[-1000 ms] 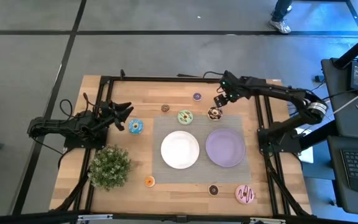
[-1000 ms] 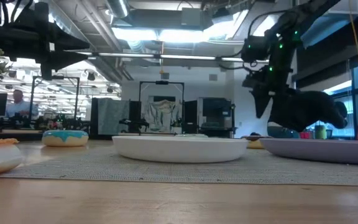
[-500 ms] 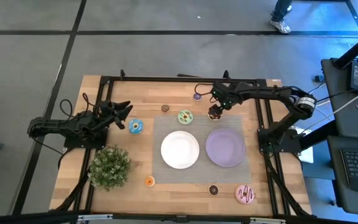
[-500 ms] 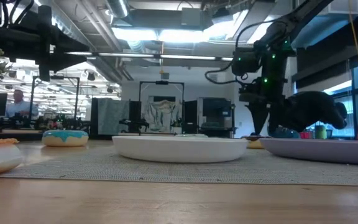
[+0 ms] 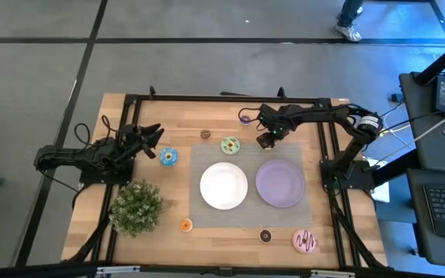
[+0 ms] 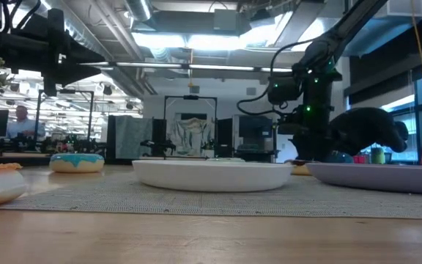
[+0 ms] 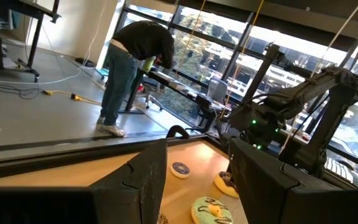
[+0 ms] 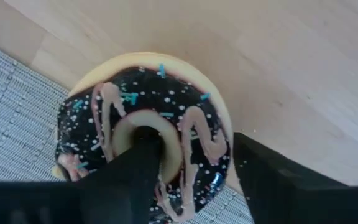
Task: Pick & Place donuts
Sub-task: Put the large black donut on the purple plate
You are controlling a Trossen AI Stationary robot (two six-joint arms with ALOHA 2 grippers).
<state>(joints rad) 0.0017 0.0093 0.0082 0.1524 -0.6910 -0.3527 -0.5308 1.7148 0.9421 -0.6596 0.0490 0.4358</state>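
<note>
The brown sprinkled donut (image 8: 148, 130) lies flat, partly on the grey mat's far edge and partly on the wood. My right gripper (image 5: 266, 139) is down over it, open, with one finger in its hole and the other outside its rim. The green donut (image 5: 230, 145) and blue donut (image 5: 168, 157) lie to its left. The pink striped one (image 5: 305, 242) is near the front right corner. Tiny rings lie scattered: purple (image 5: 245, 119), brown (image 5: 205, 134), orange (image 5: 186, 225). My left gripper (image 5: 154, 137) waits open, raised left of the blue donut. My right gripper comes at the brown donut from above, pointing down. One finger (image 8: 143, 163) stands in the donut's hole (image 8: 143, 132), the other (image 8: 260, 171) just outside its rim (image 8: 224, 134). Whether the fingers touch the ring, I cannot tell. The donut rests flat.
The white plate (image 5: 223, 185) and purple plate (image 5: 280, 183) sit side by side on the grey mat (image 5: 249, 212). A potted plant (image 5: 137, 206) stands at the near left. Another tiny brown ring (image 5: 265, 235) lies near the front edge. A person stands beyond the table (image 7: 132, 68).
My right gripper has moved a little toward the table's left and near edge and gone down, from above and beyond the brown donut to straddling its ring. The donut has stayed in place.
</note>
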